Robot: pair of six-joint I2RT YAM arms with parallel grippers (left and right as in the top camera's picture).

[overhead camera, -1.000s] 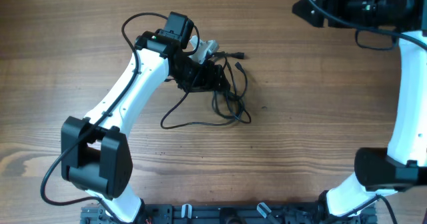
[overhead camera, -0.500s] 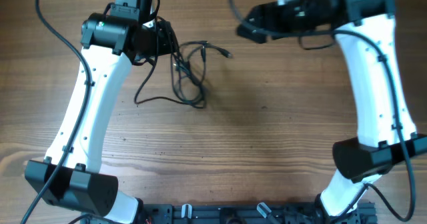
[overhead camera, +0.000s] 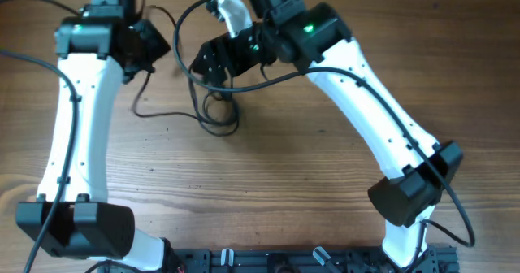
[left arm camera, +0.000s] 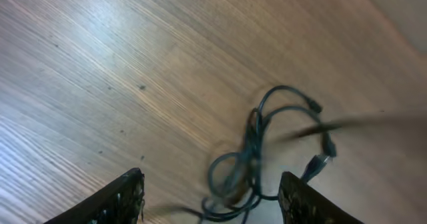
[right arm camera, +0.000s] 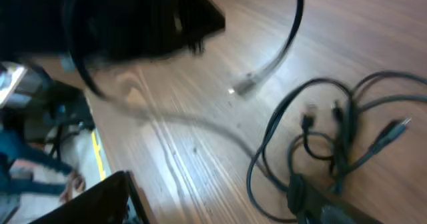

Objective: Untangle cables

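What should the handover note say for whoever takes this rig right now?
Grip: left end effector is open and empty, apart from the cables. The right end effector is over the top of the bundle. Its wrist view is blurred, but it is open.
Things: the cables lie in one tangled bundle on the wooden table, with one strand trailing toward the left arm's side.
Done: no cable is separated yet.
Left: grasp the bundle and pull each cable free.
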